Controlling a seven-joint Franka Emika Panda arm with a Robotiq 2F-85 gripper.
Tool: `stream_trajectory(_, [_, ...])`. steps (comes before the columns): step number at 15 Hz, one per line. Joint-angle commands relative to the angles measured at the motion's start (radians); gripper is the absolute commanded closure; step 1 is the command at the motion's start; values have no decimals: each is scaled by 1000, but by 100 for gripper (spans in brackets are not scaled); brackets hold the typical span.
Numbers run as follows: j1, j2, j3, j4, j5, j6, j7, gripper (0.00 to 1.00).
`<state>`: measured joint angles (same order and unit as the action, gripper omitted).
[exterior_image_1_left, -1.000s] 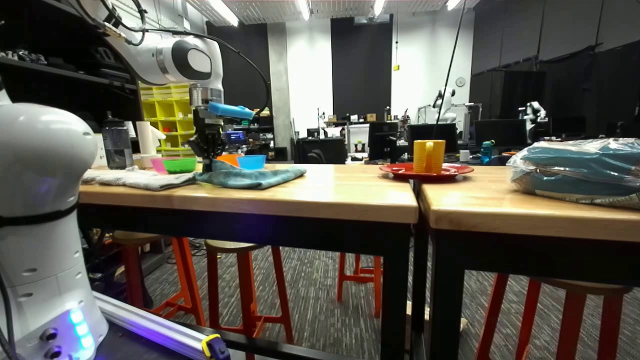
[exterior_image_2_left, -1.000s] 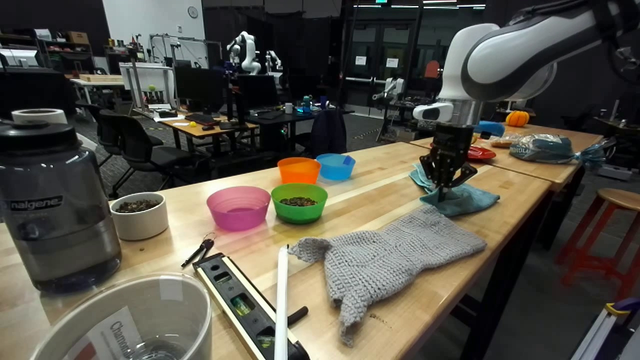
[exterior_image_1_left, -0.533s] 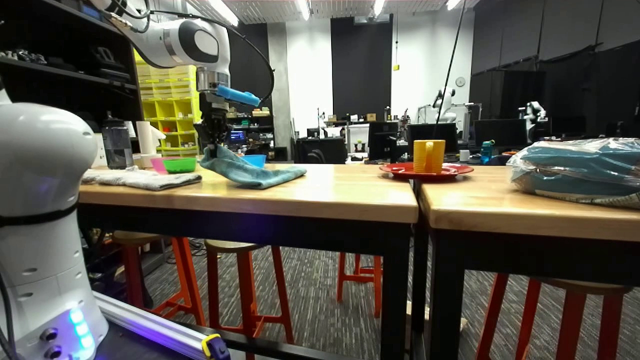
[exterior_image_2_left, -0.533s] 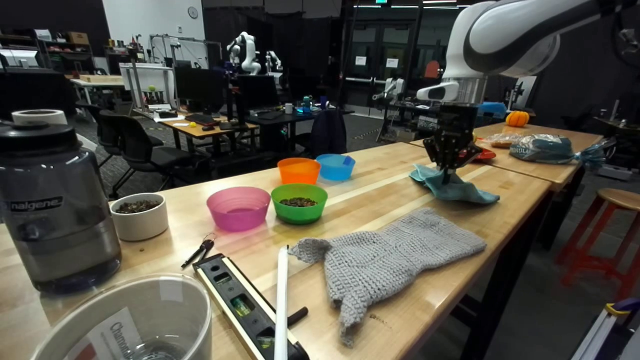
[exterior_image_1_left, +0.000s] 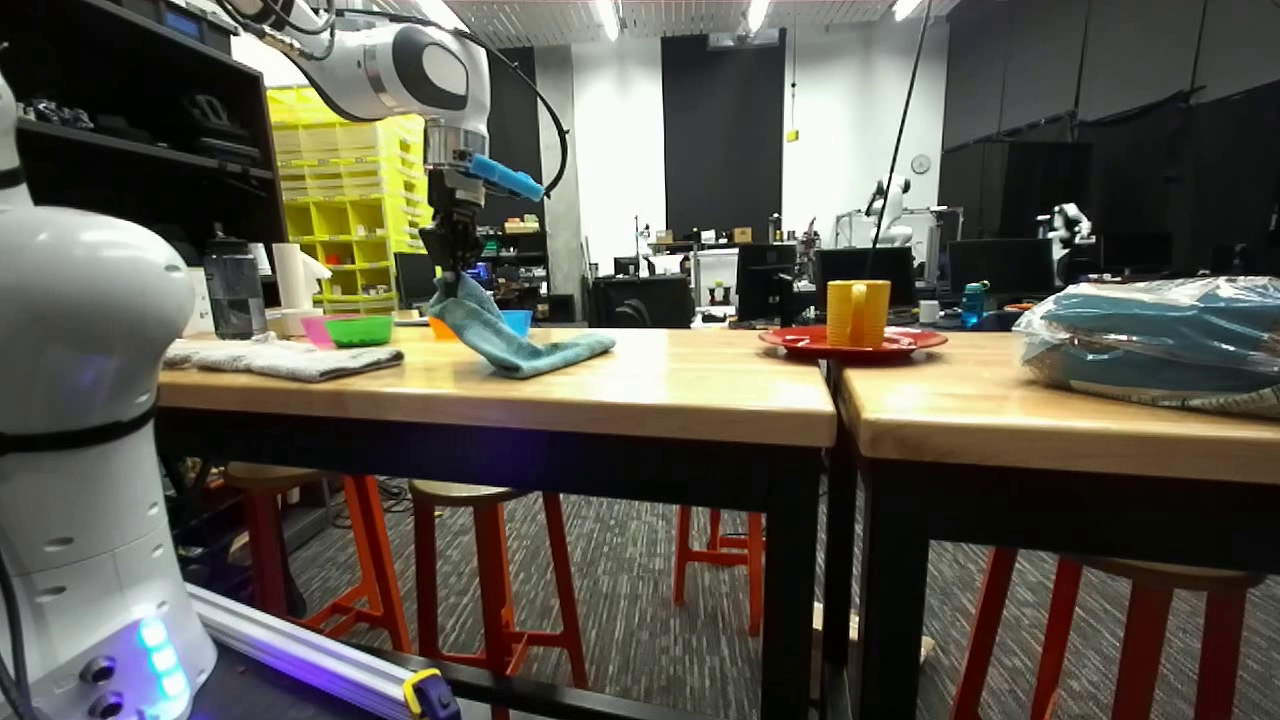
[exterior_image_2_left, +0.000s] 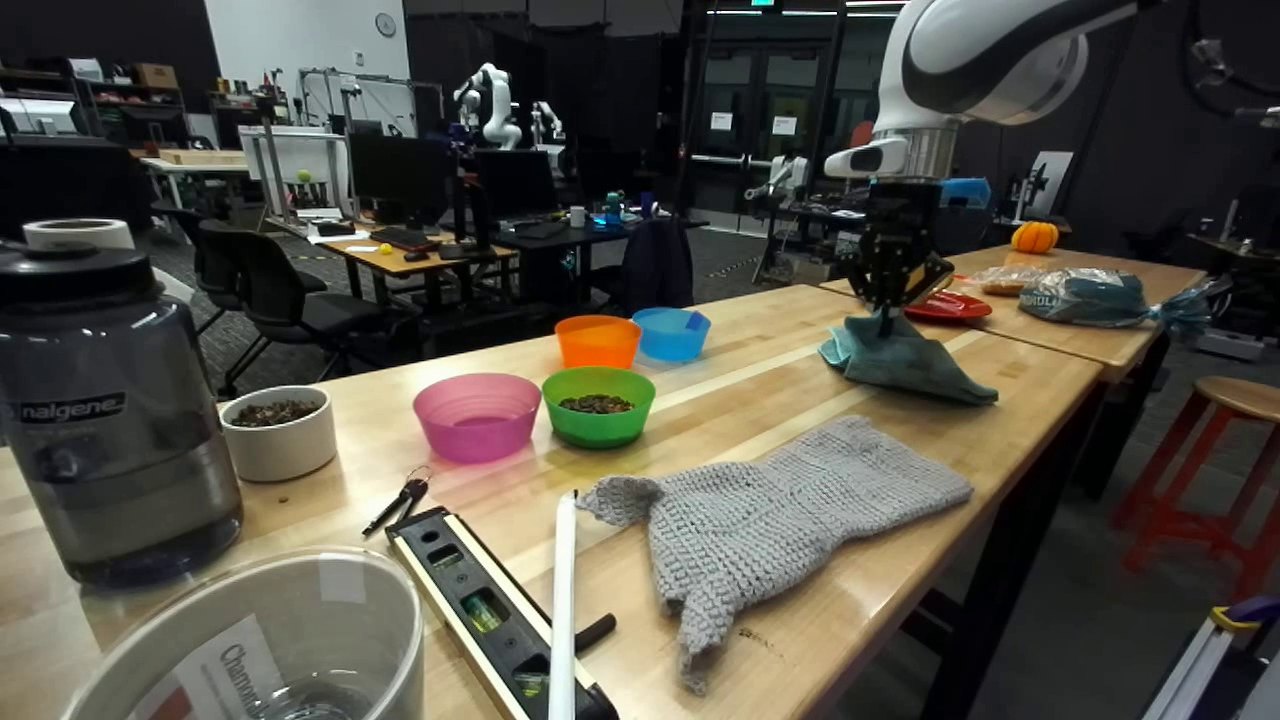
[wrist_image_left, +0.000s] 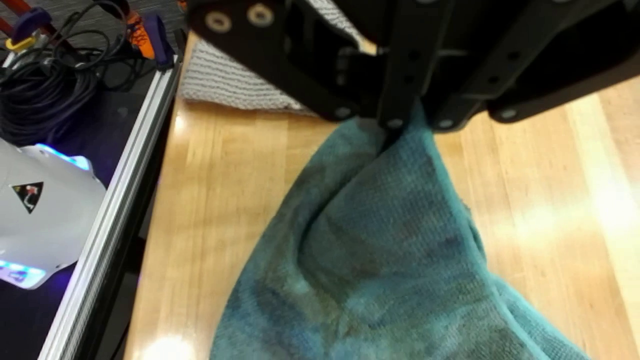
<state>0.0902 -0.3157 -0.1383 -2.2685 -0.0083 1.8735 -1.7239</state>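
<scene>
A teal, blotchy towel (exterior_image_1_left: 490, 333) is pinched at one edge by my gripper (exterior_image_1_left: 452, 283), whose fingers are shut on it. The held part rises off the wooden table like a tent, while the far end still lies on the wood. In an exterior view the gripper (exterior_image_2_left: 886, 325) points straight down with the towel (exterior_image_2_left: 905, 366) draped below it. From the top of the wrist view come the dark fingers, and the towel (wrist_image_left: 395, 240) spreads downward from them, folded along a crease. The fingertips are partly hidden in the cloth.
A grey knitted cloth (exterior_image_2_left: 790, 500) lies beside the towel. Pink (exterior_image_2_left: 477, 418), green (exterior_image_2_left: 585, 425), orange (exterior_image_2_left: 597, 342) and blue (exterior_image_2_left: 672, 335) bowls stand nearby. A yellow mug (exterior_image_1_left: 858, 312) sits on a red plate (exterior_image_1_left: 785, 340). A dark bottle (exterior_image_2_left: 110, 420) and a level (exterior_image_2_left: 490, 610) stand closer to that camera.
My gripper has risen from near the tabletop, lifting the towel's pinched edge with it. In an exterior view it has also shifted a little to the right. The towel's far end has stayed put.
</scene>
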Motion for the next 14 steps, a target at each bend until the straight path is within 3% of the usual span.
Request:
stream_trajectory(1, [-24,73,1,74,19,-35,-47,99])
stream_trajectory(11, [-111,220,-7,202,23,-26,-114,99])
stream_trajectory(12, [-121,234,-9,213,27,-26,-120,93])
stream_trajectory(13, [-130,246,-10,223,30,-28,-130,80])
stream_trajectory(14, [-139,259,-10,233,32,-28,-136,82])
